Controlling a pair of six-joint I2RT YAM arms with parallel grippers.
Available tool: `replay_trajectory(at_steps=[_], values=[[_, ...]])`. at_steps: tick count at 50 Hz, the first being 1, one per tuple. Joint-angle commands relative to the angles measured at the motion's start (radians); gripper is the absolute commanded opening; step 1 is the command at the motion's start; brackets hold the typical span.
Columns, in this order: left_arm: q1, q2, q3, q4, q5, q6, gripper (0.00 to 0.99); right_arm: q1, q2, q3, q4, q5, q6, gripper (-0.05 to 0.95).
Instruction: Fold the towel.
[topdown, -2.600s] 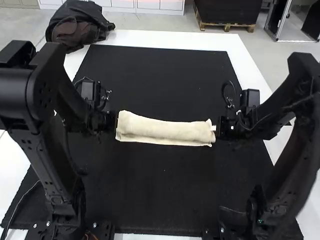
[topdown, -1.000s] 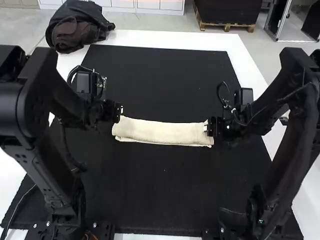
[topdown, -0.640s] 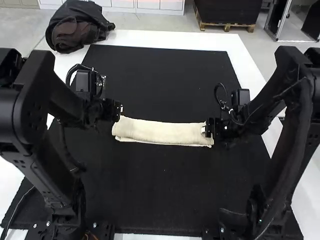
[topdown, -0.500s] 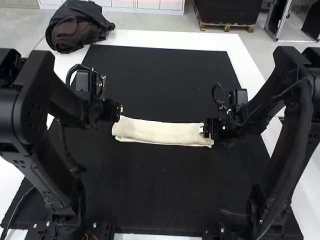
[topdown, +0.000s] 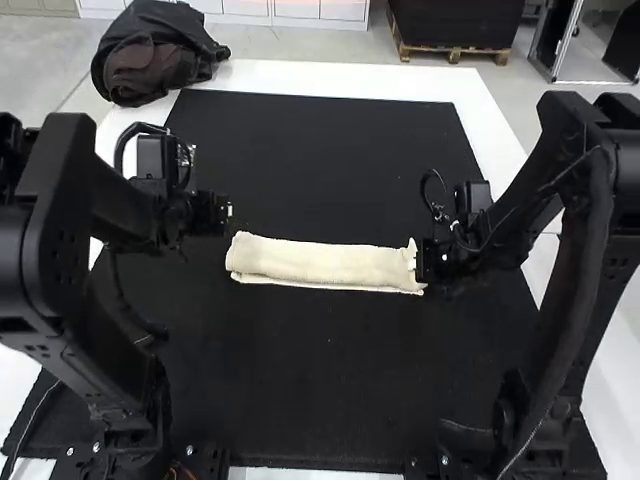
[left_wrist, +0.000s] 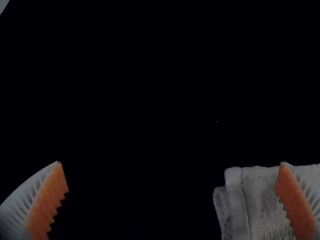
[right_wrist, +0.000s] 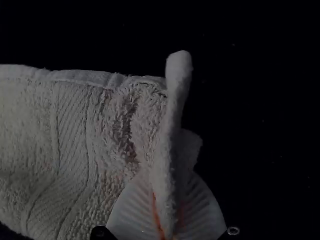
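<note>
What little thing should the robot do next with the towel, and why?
I think the right hand should lift its end of the towel and fold it toward the other end. It has that end pinched, the towel lies in a long strip, and the left hand is open, holding nothing.

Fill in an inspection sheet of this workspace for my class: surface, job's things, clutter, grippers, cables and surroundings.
Surface: black mat, flat.
Job's things: cream towel, folded into a narrow strip lying crosswise on the mat.
Clutter: dark, crumpled cloth bundle with a brown part, at the table's far left corner.
Grippers: left gripper open, near the towel's left end; right gripper shut on the towel's right end, cloth pinched upright between its fingers.
Cables: a black cable loop at the left arm's wrist, another at the right's.
Surroundings: white tabletop bordering the mat.
</note>
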Motion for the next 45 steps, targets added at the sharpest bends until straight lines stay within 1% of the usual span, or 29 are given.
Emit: replay_trajectory(at_steps=[1,5,11,15,21,28,30,34,40,45], values=[[0.025,-0.016,0.023,-0.005,-0.003,0.002,0.969,0.010,0.019,0.004,-0.017,-0.092,0.010,-0.02],[0.034,-0.016,0.024,-0.008,-0.003,0.003,0.969,-0.001,0.000,0.011,-0.023,-0.092,0.010,-0.02],[0.035,-0.018,0.020,-0.011,-0.003,0.005,0.969,-0.030,-0.079,0.016,-0.060,-0.094,0.013,-0.02],[0.034,-0.016,0.015,-0.011,-0.004,0.005,0.969,-0.045,-0.138,0.020,-0.089,-0.095,0.040,-0.02],[0.032,-0.016,0.008,0.001,-0.006,0.003,0.969,-0.048,-0.198,0.037,-0.153,-0.101,0.048,-0.02],[0.032,-0.016,0.001,0.010,-0.007,0.003,0.969,-0.042,-0.245,0.062,-0.209,-0.117,0.067,-0.02],[0.034,-0.015,0.000,0.012,-0.007,0.003,0.969,-0.039,-0.251,0.066,-0.216,-0.124,0.085,-0.02],[0.034,-0.013,-0.002,0.013,-0.007,0.003,0.969,-0.022,-0.251,0.069,-0.216,-0.129,0.097,-0.02],[0.035,-0.010,-0.002,0.013,-0.009,0.002,0.969,0.035,-0.251,0.073,-0.215,-0.121,0.099,-0.02],[0.034,-0.007,-0.009,0.019,-0.014,0.003,0.969,0.095,-0.251,0.080,-0.212,-0.108,0.117,-0.02]])
